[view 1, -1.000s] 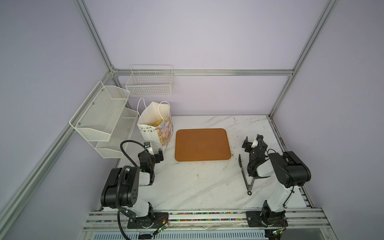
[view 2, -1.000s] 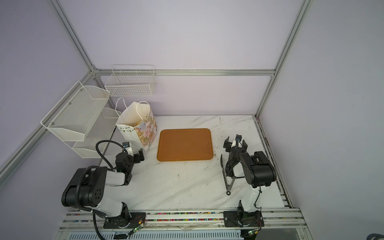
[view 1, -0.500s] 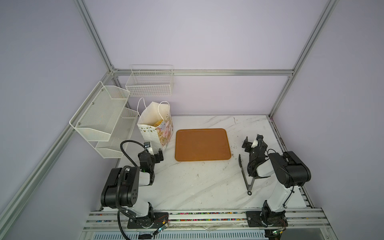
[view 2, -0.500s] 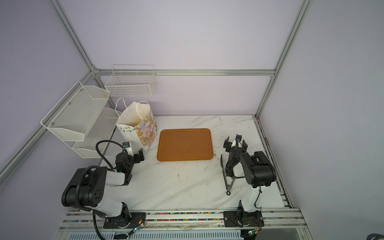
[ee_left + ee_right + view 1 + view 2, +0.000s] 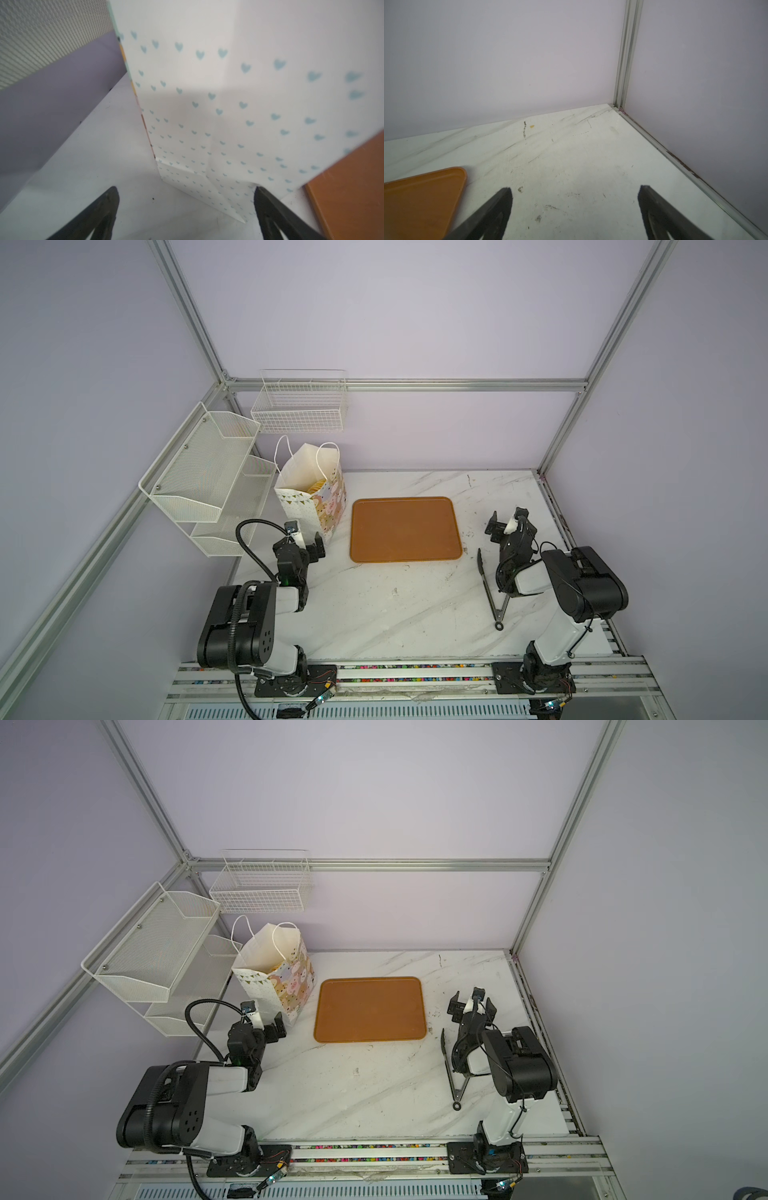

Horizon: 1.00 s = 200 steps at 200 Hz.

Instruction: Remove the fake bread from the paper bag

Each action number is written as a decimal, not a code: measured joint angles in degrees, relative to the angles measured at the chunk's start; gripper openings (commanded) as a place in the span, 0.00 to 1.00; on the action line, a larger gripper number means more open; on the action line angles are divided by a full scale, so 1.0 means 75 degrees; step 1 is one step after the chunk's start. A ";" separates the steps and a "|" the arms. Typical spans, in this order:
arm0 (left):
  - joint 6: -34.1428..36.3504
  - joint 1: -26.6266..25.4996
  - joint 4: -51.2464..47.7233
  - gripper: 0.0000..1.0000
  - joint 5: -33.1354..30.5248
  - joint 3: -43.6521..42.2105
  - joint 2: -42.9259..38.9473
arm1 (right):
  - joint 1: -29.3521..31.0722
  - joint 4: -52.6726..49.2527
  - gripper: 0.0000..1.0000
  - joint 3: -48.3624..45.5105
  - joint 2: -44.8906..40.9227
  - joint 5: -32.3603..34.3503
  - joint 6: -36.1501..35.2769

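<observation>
Bread mostly hidden inside paper bag, far left; only yellow edge shows. Left gripper, right gripper: both wide, empty.

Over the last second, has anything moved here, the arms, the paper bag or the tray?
Only the arms have moved, slightly. The left gripper stays open beside the foot of the paper bag, the right gripper stays open over the table beside the tray, the tongs lie where they were, and the bread is still in the bag.
</observation>
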 measured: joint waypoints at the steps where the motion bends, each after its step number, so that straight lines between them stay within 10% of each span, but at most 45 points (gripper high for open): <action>1: 0.0000 -0.0006 -0.0052 1.00 -0.0012 0.0000 -0.0041 | 0.0000 0.0000 0.97 0.0000 0.0000 0.0000 0.0000; 84: -0.0297 -0.0169 -0.3264 1.00 -0.0262 0.1271 -0.2232 | 0.0000 -0.5633 0.97 0.2145 -0.2632 -0.0102 0.1145; 169: -0.2611 -0.0230 -0.6321 1.00 -0.0003 0.2652 -0.1772 | 0.0699 -1.1159 0.95 0.3162 -0.2707 -0.0554 0.3617; 200: -0.3054 -0.1329 -0.6843 1.00 0.0312 0.2815 -0.1451 | 0.1440 -1.2668 0.95 0.3177 -0.3089 -0.0428 0.4229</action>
